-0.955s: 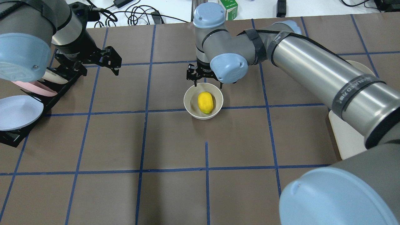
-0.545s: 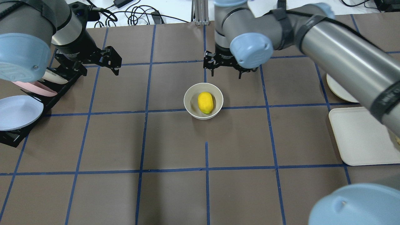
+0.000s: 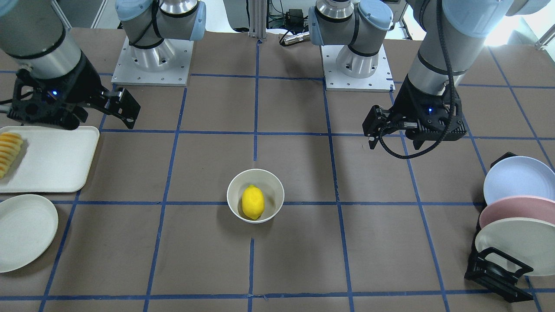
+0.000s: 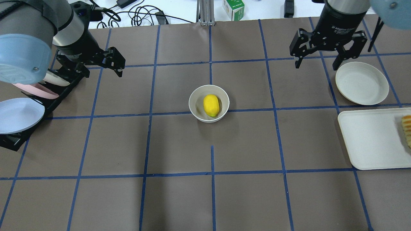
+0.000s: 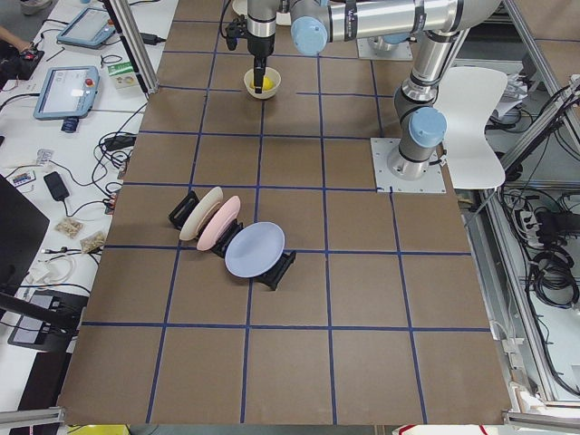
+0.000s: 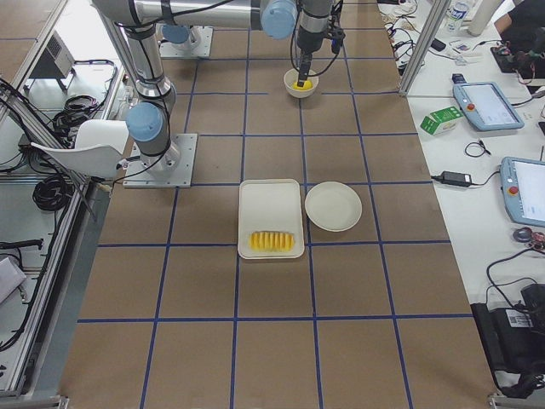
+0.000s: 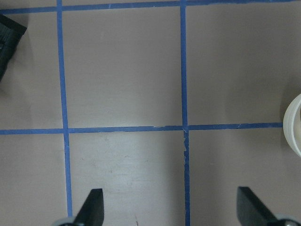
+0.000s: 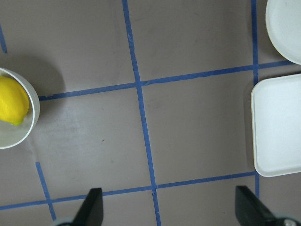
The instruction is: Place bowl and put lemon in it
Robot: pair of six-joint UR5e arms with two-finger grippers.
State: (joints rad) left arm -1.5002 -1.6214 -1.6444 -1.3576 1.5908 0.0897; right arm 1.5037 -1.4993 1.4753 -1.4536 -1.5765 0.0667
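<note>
My left gripper [image 7: 170, 209] and right gripper [image 8: 170, 206] both hang open and empty above the table [image 4: 179, 144]. The lemon [image 4: 211, 105] lies in the bowl [image 4: 193, 107] at mid-table, so I judge little can spoil; only a low sweep by either gripper would knock it. The tray [image 4: 369, 141] with slices [image 4: 407, 130] and a plate [image 4: 362, 83] lie to my right, the plate rack [image 3: 494, 271], seemingly full, to my left. Nothing blocks me.

Left arm [image 3: 438, 56], right arm [image 3: 37, 39]: silver-grey tubes, pale blue joint caps [image 4: 22, 57], black cable [image 3: 448, 56] alongside. Black left gripper [image 7: 170, 209], right gripper [image 4: 317, 65]; blue wrist LEDs [image 3: 430, 110]. Screwed grey base plates [image 3: 125, 78].
</note>
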